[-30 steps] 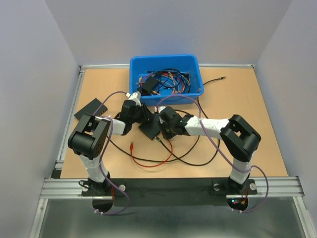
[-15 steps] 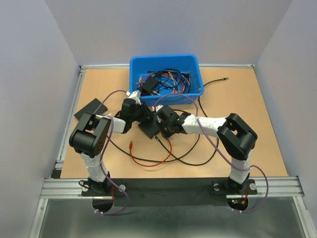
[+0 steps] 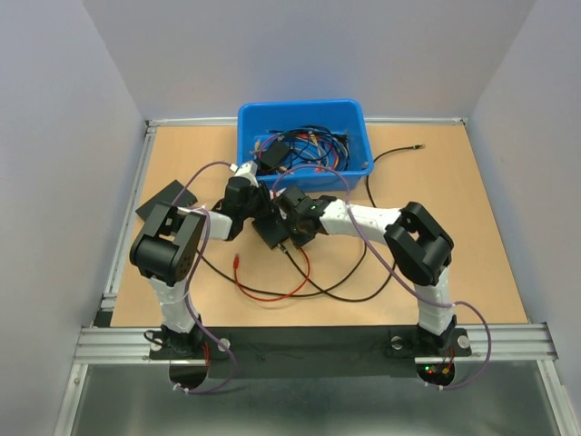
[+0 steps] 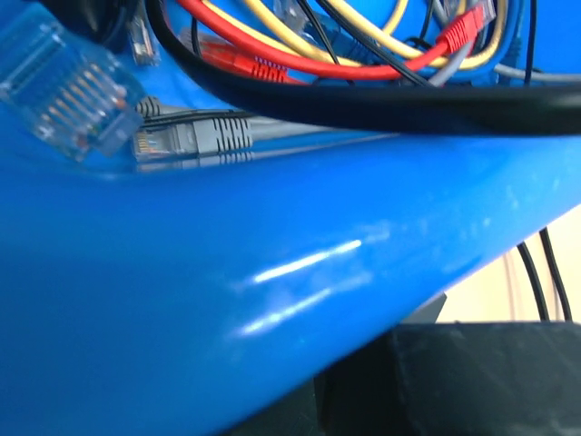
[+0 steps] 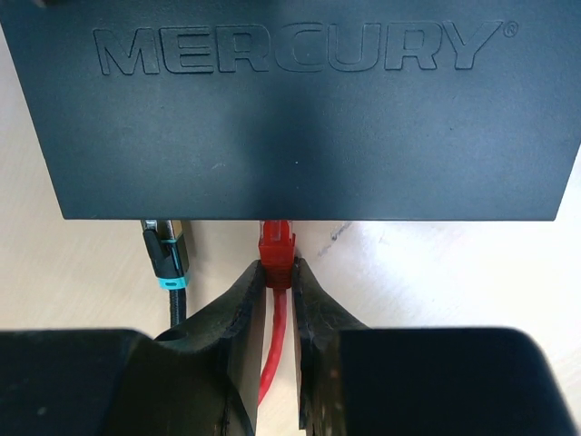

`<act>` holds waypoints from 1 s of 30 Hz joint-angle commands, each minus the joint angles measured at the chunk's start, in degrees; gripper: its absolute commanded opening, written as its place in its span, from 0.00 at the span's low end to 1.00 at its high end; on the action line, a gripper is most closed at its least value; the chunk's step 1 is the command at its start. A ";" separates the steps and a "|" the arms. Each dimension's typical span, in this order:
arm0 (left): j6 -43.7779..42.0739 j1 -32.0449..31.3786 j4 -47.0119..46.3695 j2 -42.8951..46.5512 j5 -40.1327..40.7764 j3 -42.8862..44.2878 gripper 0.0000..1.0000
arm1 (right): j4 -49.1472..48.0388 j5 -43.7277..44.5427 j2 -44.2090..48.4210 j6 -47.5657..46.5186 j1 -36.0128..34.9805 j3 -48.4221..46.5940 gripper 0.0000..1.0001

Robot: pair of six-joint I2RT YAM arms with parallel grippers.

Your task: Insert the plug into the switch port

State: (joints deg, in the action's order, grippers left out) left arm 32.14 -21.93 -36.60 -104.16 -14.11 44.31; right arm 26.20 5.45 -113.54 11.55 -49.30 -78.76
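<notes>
**Red-boot plug at the switch face, right gripper clamped on it**

- Item 1, plug (image 5: 277, 243): its red boot is pinched between the closed fingers of the right gripper (image 5: 279, 270). Its nose meets the near face of the switch (image 5: 300, 109), apparently entering a port; full seating cannot be told. The grip sits on the boot, likely so the push runs straight along the red cable (image 5: 271, 354).
- Item 2, black-cable plug (image 5: 166, 254): just beside the red one, at the same face.
- Item 3, left gripper (image 3: 259, 211): at the switch's far side near the blue bin (image 4: 227, 272), probably bracing the switch. Whether it is apart or together cannot be told.
- Item 4, bench (image 5: 436, 272): carries the switch
</notes>
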 commanded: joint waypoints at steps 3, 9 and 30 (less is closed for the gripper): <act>0.29 -4.26 15.41 -4.12 -1.27 -0.20 0.37 | -14.51 5.97 -2.83 -1.00 0.34 -11.84 0.00; 0.38 -4.43 15.95 -4.56 -0.83 0.07 0.37 | -13.89 6.68 -6.25 -0.13 2.62 -17.47 0.00; 0.20 -4.61 16.65 -6.06 -1.71 0.95 0.38 | -14.76 1.41 -16.98 -1.26 7.20 -33.74 0.01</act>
State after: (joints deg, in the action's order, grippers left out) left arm 30.70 -22.37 -36.53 -106.96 -2.28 48.77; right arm 43.77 4.43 -128.92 11.55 -44.16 -105.43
